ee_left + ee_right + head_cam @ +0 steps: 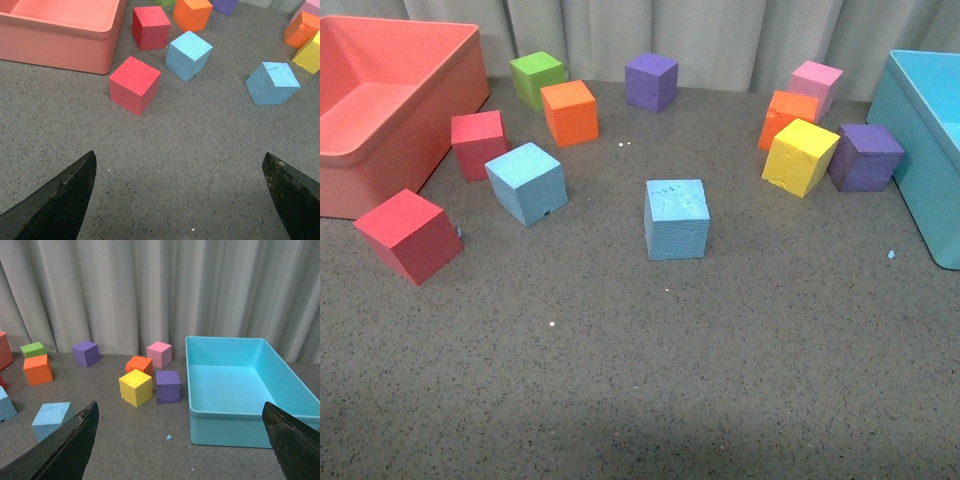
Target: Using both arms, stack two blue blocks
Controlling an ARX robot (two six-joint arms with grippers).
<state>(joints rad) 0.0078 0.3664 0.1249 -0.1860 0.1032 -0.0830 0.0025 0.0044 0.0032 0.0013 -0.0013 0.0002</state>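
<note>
Two light blue blocks sit apart on the grey table. One blue block (677, 219) is near the middle; the other blue block (526, 183) is to its left, beside a red cube (479, 143). Both show in the left wrist view, the left one (188, 55) and the middle one (272, 83). The right wrist view shows the middle block (51, 418) and an edge of the other (6, 403). My left gripper (180, 200) is open and empty, short of the blocks. My right gripper (180, 440) is open and empty over bare table. Neither arm shows in the front view.
A salmon bin (380, 110) stands at the left, a turquoise bin (930, 140) at the right. A second red cube (410, 236) lies front left. Green (537, 79), orange (570, 112), purple (651, 81) cubes sit behind; pink, orange, yellow (800, 156) and purple (865, 157) cubes cluster right.
</note>
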